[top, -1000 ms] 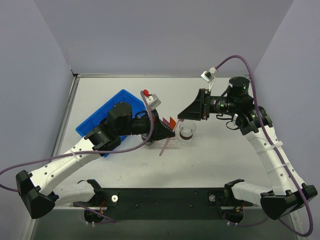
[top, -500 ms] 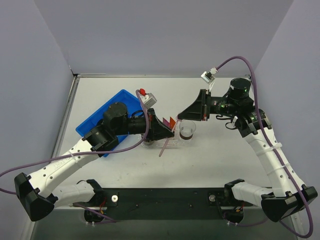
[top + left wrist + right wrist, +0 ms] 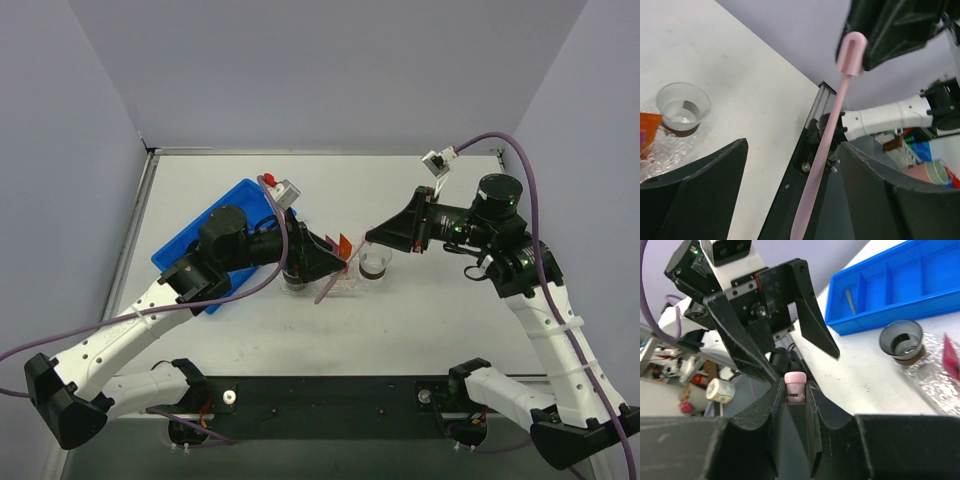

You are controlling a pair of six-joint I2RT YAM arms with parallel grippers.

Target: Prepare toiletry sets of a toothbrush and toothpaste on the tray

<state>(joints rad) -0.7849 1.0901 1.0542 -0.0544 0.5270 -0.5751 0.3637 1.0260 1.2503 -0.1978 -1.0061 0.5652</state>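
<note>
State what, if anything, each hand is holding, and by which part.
The right hand pinches the pink toothbrush by its rounded end; the left hand is open either side of its shaft, holding nothing.

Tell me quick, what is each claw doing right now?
Left gripper: open, its fingers spread on either side of the toothbrush.
Right gripper: closed, holding the toothbrush by its end.

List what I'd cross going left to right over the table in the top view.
In order: blue bin → left gripper → dark-bottomed cup → right arm. The toothbrush overlaps, so it's left out.
</note>
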